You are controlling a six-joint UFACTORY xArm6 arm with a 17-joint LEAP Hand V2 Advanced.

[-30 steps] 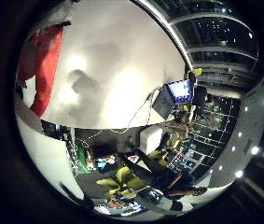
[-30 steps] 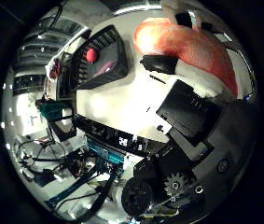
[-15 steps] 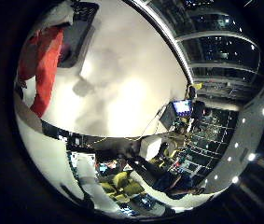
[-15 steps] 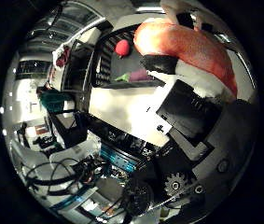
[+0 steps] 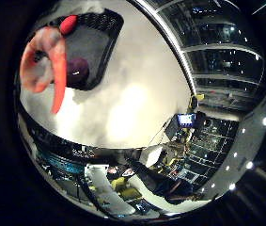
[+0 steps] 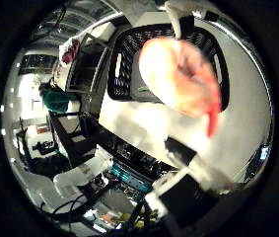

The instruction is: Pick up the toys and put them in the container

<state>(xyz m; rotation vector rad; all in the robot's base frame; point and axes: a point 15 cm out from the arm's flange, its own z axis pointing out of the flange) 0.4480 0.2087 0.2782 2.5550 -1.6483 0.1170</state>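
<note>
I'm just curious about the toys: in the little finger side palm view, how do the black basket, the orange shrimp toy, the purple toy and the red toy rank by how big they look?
1. black basket
2. orange shrimp toy, though it is nearer the camera, so it looks enlarged
3. purple toy
4. red toy

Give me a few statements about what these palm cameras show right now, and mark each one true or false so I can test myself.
1. A black basket with mesh walls stands on the white table. True.
2. The basket is empty. False: a dark purple toy and a red toy lie in it.
3. An orange-pink shrimp toy is close to the palm, filling much of the thumb-side view. True.
4. The shrimp toy lies flat on the table far from the basket. False: it shows in front of the basket, near the hand.
5. The table is blue. False: it is white.
</note>
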